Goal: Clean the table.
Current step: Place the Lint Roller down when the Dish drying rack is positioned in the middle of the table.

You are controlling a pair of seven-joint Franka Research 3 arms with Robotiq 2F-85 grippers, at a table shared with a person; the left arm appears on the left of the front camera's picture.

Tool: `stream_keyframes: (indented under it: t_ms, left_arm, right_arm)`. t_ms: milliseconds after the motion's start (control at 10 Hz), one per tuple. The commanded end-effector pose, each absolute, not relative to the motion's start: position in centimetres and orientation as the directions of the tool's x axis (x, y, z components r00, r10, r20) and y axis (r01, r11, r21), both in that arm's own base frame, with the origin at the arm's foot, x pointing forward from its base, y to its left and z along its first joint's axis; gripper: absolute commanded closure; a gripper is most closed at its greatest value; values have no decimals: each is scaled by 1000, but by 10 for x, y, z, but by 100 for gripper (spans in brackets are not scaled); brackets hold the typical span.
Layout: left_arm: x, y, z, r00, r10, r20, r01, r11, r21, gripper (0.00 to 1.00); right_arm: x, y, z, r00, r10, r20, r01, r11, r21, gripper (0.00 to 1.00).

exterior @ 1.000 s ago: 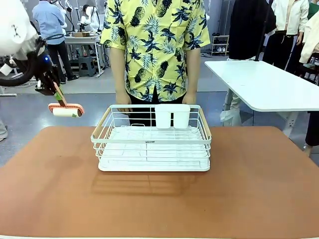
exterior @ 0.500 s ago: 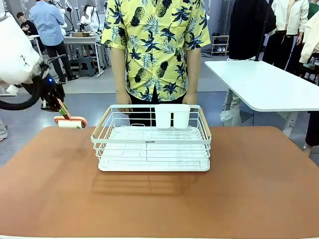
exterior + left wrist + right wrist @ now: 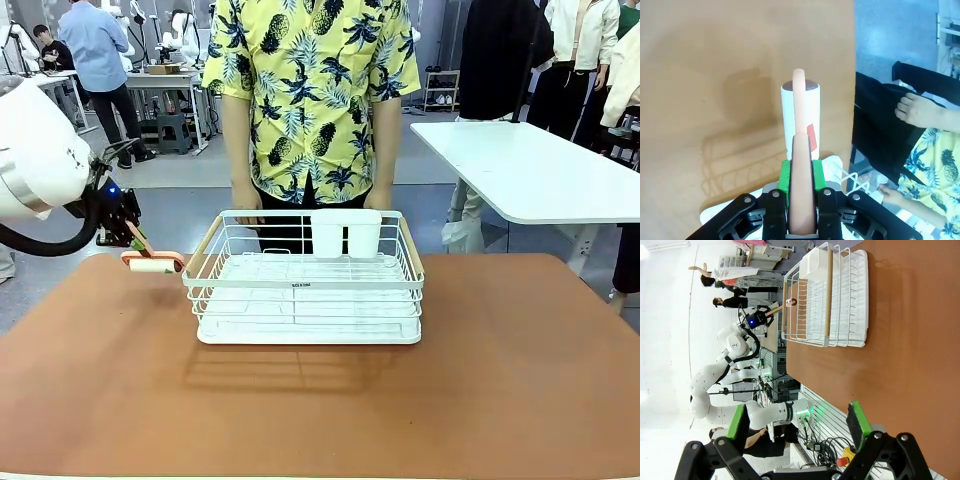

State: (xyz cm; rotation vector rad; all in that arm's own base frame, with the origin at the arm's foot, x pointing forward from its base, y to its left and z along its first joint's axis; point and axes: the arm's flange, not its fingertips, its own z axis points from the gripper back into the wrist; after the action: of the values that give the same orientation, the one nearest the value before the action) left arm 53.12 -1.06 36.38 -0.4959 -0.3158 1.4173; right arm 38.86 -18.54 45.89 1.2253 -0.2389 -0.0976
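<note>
The left gripper (image 3: 801, 200) has its jaws clamped on the orange handle of a lint roller (image 3: 153, 263), green pads pressed to either side of the handle in the left wrist view. The right gripper (image 3: 797, 422) has its jaws spread wide with nothing between them, held above the near part of the table.

The table (image 3: 320, 410), reddish-brown with rounded corners, fills the lower part of the front view. The roller's white drum sits over its far left corner, just beside the left end of the white wire dish rack (image 3: 303, 285), and appears close to the surface; whether it touches yet I cannot tell.

To roll well, the drum should likely land flat so its full width meets the top, not one end. The handle should stay tilted low enough that the drum turns freely instead of skidding. Strokes are probably best drawn toward the robot's side along the open strip left of the rack, keeping apart from the rack's wooden handle and wire rim. The person's hands (image 3: 247, 213) rest at the rack's far edge, so the stroke should steer away from them.
</note>
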Motion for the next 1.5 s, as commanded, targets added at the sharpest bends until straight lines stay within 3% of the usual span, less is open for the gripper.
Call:
stream_keyframes:
  t_ms: [0,600,700,800,900,1000,1100,1200,1400]
  left_arm:
    - [522,3,349,150,986,-75,-829,84,-552,79]
    - [518,2,320,137,988,-68,-868,86,-489,79]
    - [518,1,318,138,988,-65,-879,91,-469,52]
    - [517,0,320,139,989,-58,-879,96,-467,43]
    - [515,0,325,136,989,-61,-879,92,-469,16]
    - [512,-1,331,129,989,-66,-881,83,-466,8]
    - [507,-4,336,114,990,-82,-910,71,-409,32]
    - [496,-10,347,123,990,-76,-915,83,-394,0]
    - [480,-17,359,116,988,-97,-946,81,-314,0]
  right_arm:
    - [388,-185,463,970,-205,128,-54,332,942,0]
    - [388,-185,463,970,-205,128,-54,332,942,0]
    - [388,-185,463,970,-205,128,-54,332,942,0]
    - [388,-185,463,970,-205,128,-54,332,942,0]
    - [388,-185,463,970,-205,128,-54,332,942,0]
    - [388,-185,463,970,-205,128,-54,332,942,0]
    - [388,-185,463,970,-205,128,-54,332,942,0]
    - [388,-185,463,970,-205,128,-54,332,942,0]
    - [388,-185,463,970,-205,128,-54,332,942,0]
